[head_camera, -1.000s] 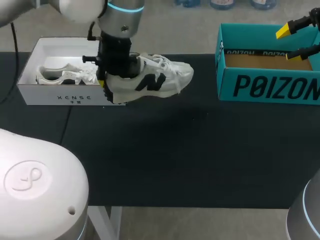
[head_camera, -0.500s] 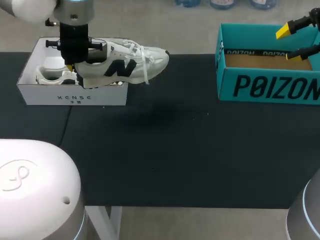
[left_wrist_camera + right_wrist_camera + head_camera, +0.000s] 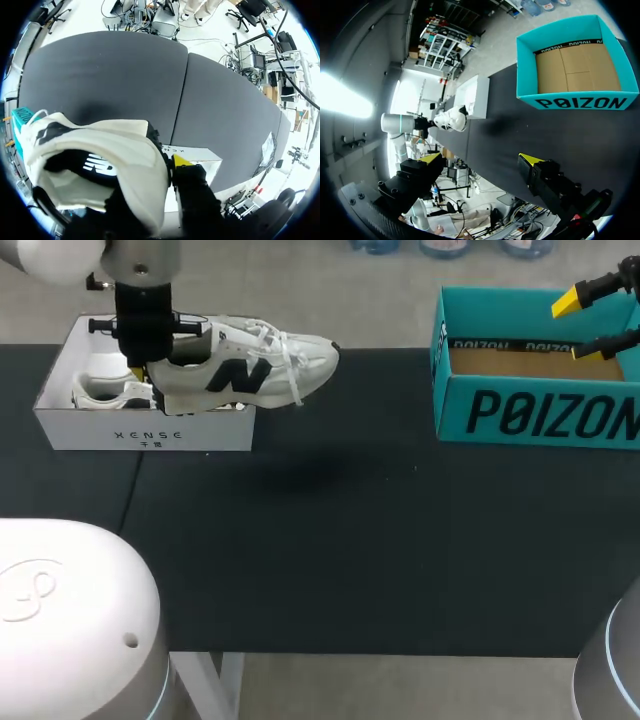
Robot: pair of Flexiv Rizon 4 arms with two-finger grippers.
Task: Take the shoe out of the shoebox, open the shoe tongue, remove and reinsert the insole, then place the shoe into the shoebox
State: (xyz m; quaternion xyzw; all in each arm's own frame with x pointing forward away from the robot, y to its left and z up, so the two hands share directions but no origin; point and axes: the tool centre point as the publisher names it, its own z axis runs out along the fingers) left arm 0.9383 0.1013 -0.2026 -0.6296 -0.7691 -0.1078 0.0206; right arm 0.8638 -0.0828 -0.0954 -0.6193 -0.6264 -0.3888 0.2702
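A white sneaker [image 3: 250, 365] with a dark logo hangs in the air, its heel over the white shoebox [image 3: 140, 430] and its toe past the box's right end. My left gripper [image 3: 145, 375] is shut on its heel collar. In the left wrist view the sneaker [image 3: 100, 155] covers one finger, while the other yellow-tipped finger [image 3: 181, 161] presses on the outside of the heel, above the shoebox [image 3: 200, 155]. A second white shoe [image 3: 105, 390] lies inside the box. My right gripper [image 3: 575, 328] stands open and empty above the teal box [image 3: 540, 410].
The teal box [image 3: 575, 102] sits open at the table's right rear, with a bare cardboard floor, ahead of my right gripper [image 3: 480, 159]. Dark table mat [image 3: 330, 540] stretches between the two boxes and toward the front edge.
My left arm has carried the sneaker left and back, from over the white shoebox's right end to farther over the box, then held nearly still. The right arm has not moved.
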